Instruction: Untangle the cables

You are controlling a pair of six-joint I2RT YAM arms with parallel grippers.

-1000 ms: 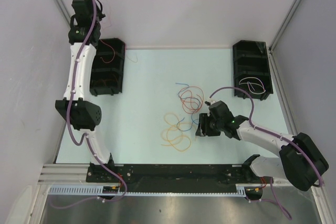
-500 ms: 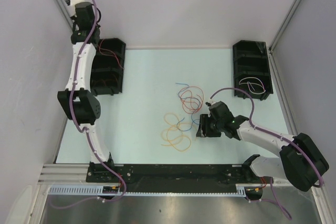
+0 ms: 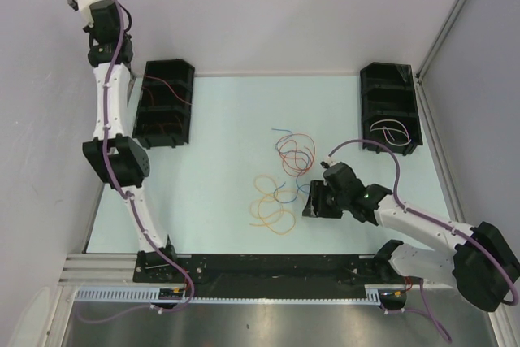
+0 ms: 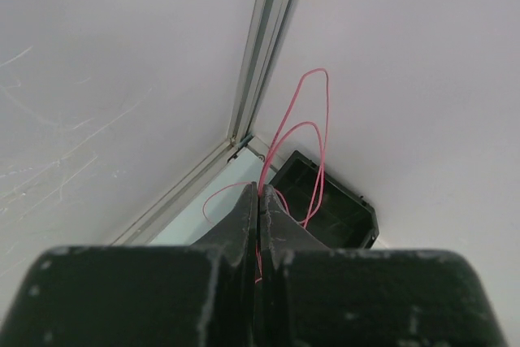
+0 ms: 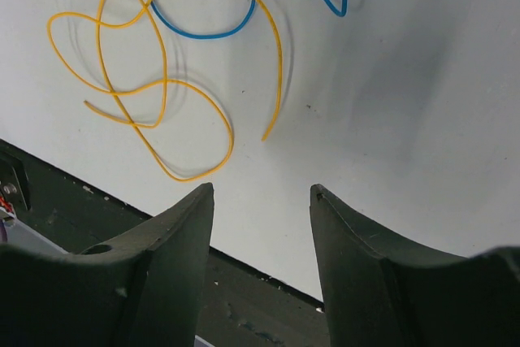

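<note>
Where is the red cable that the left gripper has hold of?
In the left wrist view, the red cable is pinched in the shut left gripper, up by the far-left wall corner, its loops reaching toward the black bin beyond.

- Table (image 3: 219, 160): pale surface carrying a loose tangle of cables (image 3: 284, 176) near its centre.
- Tangle: red loops (image 3: 294, 152) on the far side, orange loops (image 3: 272, 209) nearest the arm bases, blue strands (image 3: 280, 131) among them.
- Right gripper (image 3: 311, 202): low over the table, just right of the orange loops.
- Left bin (image 3: 183, 71): black, holding a red cable (image 3: 169, 87) and an orange cable (image 3: 166, 127); the left arm (image 3: 110, 107) rises beside it.
- Right bin (image 3: 390, 79): black, holding a white cable (image 3: 390, 130).
</note>
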